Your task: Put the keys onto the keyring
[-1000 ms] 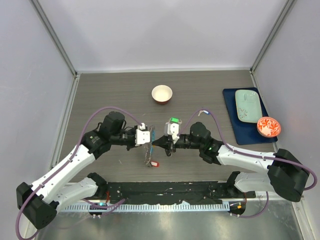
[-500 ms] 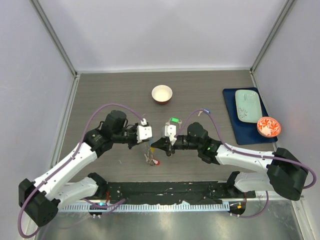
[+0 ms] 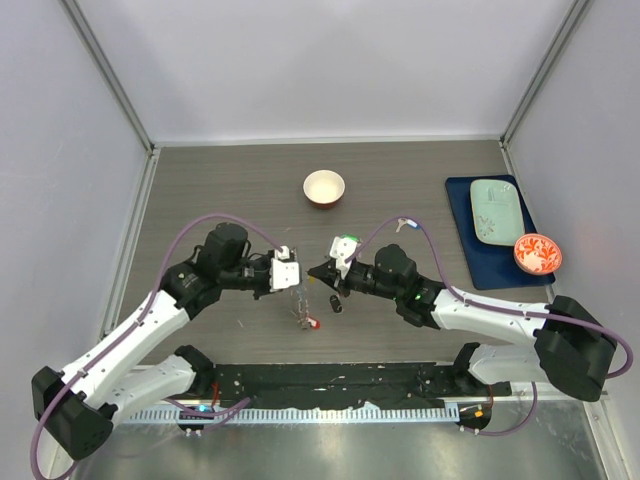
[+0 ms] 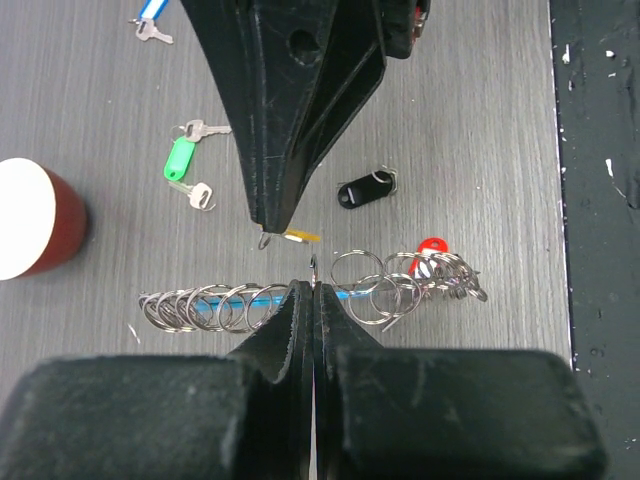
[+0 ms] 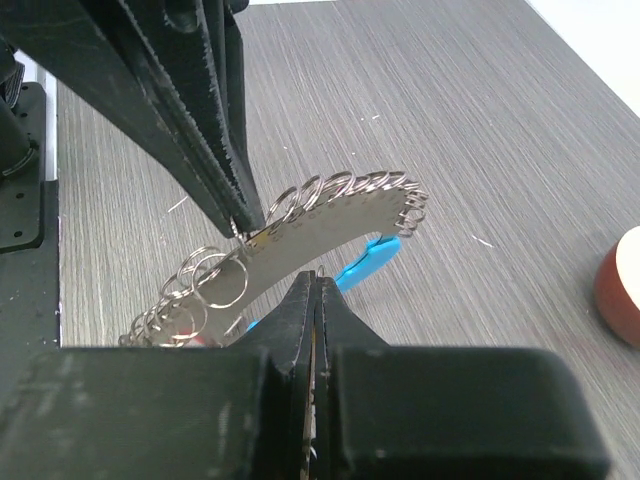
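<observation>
The left pincer (image 4: pixel 313 290) is clamped on the keyring (image 4: pixel 215 305), whose row of loops sits between the two pincer tips. The right pincer (image 5: pixel 316 285) is pressed together too, its tip just beside the loops. A green-tagged key (image 4: pixel 180 158) and a black tag (image 4: pixel 360 192) lie on the counter (image 4: pixel 480 120) nearby.

Grey wood-grain table (image 3: pixel 220 180) in a pale booth
Plain walls (image 3: pixel 330 60) far, left and right; metal posts (image 3: pixel 108 75) in far corners.

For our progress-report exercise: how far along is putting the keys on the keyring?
Done: a red-tagged key seems already on the keyring. In hand: the left tool is shut on it and the right tool holds the yellow-tagged key. Left: the green-tagged key, black-tagged key and blue-tagged key lie loose on the table.
</observation>
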